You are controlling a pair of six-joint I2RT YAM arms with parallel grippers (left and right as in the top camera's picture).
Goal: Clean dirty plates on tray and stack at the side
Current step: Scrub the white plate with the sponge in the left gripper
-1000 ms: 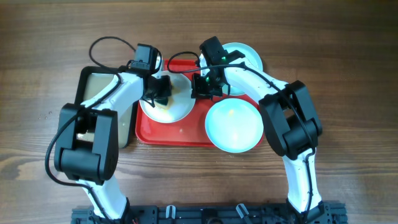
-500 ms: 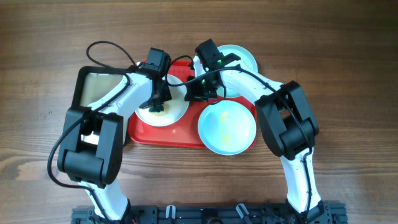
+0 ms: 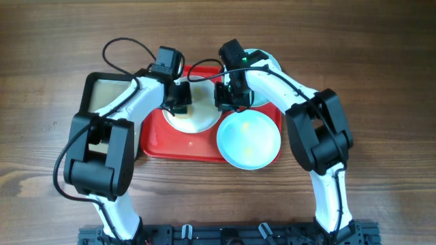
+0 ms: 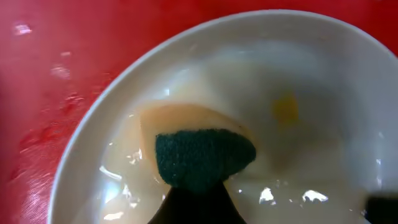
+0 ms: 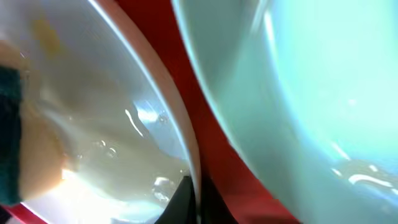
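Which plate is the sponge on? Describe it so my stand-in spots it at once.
Find the large red rectangular plastic tray. On its left half lies the round white plate, a green-and-yellow sponge pressed into it by the left pincer. Its neighbours, the near pale blue plate and the far pale blue plate, sit rightward; it alone is white.

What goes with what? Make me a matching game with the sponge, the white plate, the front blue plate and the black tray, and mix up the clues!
Things
1. sponge
2. white plate
3. front blue plate
4. black tray

Clues
A. left of the red tray
B. sticks out over the red tray's front edge
C. on the red tray, with the sponge in it
D. green and yellow, pressed onto a plate

Pairs: 1-D, 2-C, 3-B, 4-A
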